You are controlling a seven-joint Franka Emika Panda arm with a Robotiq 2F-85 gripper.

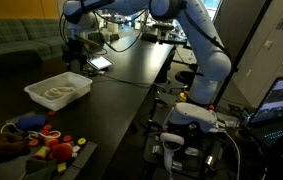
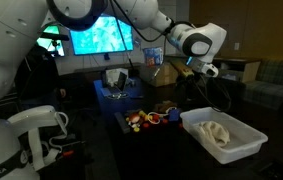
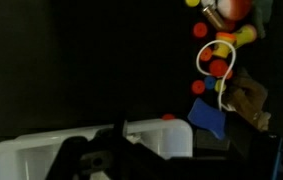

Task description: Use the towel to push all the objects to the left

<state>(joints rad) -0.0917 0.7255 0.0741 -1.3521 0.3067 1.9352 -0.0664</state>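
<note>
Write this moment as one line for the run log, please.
gripper: open, empty | towel: lying in white tray | toys: clustered beside tray, not yet pushed

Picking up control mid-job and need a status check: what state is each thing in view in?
Robotiq gripper: open, empty, raised above the table.
Pale grey-white soft cloth towel: crumpled, lying inside the tray, not gripped.
White rectangular plastic tray: upright on the black table, holding only the towel.
Cluster of small red, yellow, orange and brown toys: bunched on the table beside the tray, not yet pushed.
</note>
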